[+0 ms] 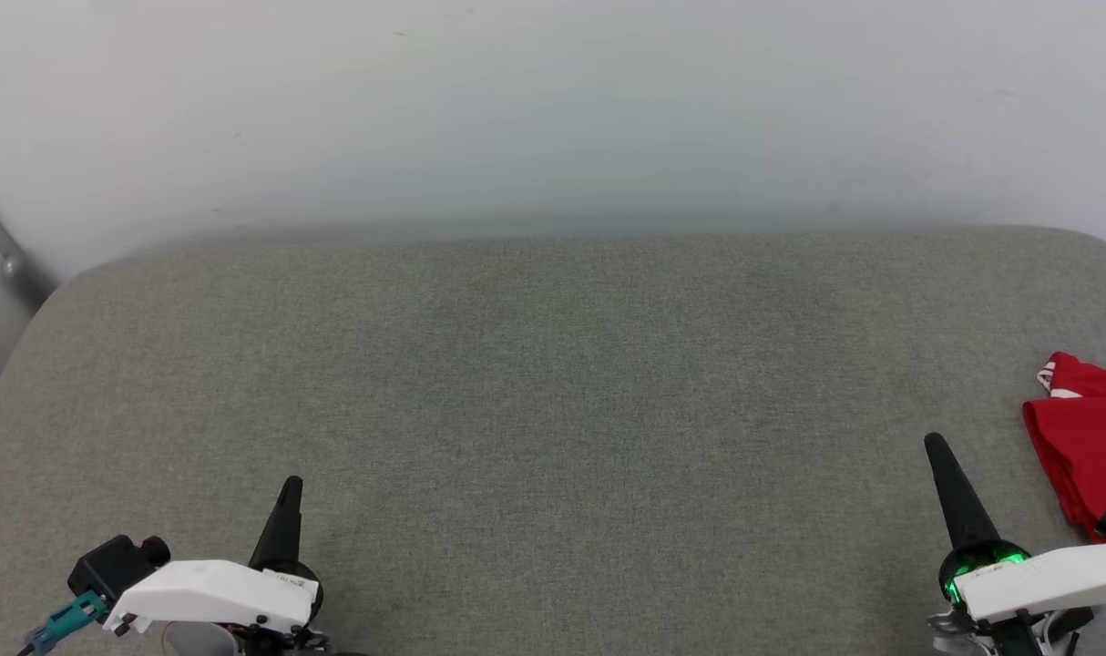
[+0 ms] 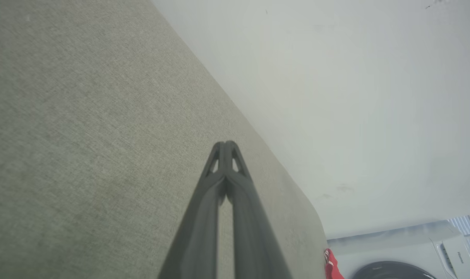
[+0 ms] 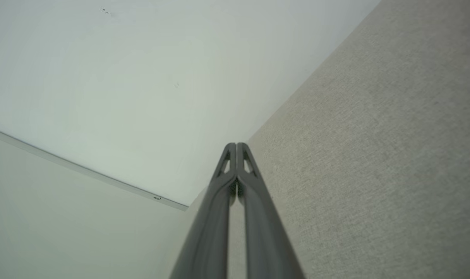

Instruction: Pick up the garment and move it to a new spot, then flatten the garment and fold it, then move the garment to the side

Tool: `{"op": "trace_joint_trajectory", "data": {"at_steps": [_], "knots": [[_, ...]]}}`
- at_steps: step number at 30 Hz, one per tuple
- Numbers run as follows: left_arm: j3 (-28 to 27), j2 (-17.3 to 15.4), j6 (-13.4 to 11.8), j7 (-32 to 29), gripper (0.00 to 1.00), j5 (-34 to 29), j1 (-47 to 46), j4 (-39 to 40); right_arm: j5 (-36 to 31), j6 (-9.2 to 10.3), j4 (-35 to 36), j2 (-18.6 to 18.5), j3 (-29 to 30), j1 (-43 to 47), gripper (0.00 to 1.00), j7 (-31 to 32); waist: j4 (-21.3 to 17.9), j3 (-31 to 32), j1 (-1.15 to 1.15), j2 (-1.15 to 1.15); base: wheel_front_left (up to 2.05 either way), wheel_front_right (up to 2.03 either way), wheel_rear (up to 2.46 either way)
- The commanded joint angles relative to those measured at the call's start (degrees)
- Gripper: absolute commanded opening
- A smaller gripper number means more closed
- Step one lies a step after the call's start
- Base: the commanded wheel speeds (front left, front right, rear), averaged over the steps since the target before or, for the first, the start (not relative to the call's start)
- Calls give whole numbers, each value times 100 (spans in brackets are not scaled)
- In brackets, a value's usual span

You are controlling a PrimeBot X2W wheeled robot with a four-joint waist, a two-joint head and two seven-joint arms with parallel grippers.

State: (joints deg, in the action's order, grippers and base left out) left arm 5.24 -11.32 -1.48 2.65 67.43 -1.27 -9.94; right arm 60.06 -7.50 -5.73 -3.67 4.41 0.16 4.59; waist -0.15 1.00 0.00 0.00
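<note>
Both my left pincer (image 1: 291, 485) and my right pincer (image 1: 934, 445) are closed tight, fingers together, holding nothing. They sit over the front left and front right of the grey fabric-covered table (image 1: 553, 383). The red garment (image 1: 1086, 437) lies folded at the table's right edge, just beside my right pincer and apart from it.

red garment (image 1: 1083, 437): 1 | grippers: 2 – left gripper (image 1: 290, 486), right gripper (image 1: 933, 445) | grey padded surface (image 1: 553, 383): 1 | washing machine (image 2: 421, 248): 1
</note>
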Motion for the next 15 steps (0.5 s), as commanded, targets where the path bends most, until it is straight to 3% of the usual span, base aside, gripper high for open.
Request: {"op": "trace_joint_trajectory", "data": {"at_steps": [1,15], "knots": [[-61,13,52,-35,0,97,-128,19,126,0,17,-2,14,-129,0,10,0,-1,0,0,0,0,0],[-333,210,275,-246,0,745,-233,-90,945,1,-206,11,53,-279,0,44,3,-26,0,0,0,0,0]]}}
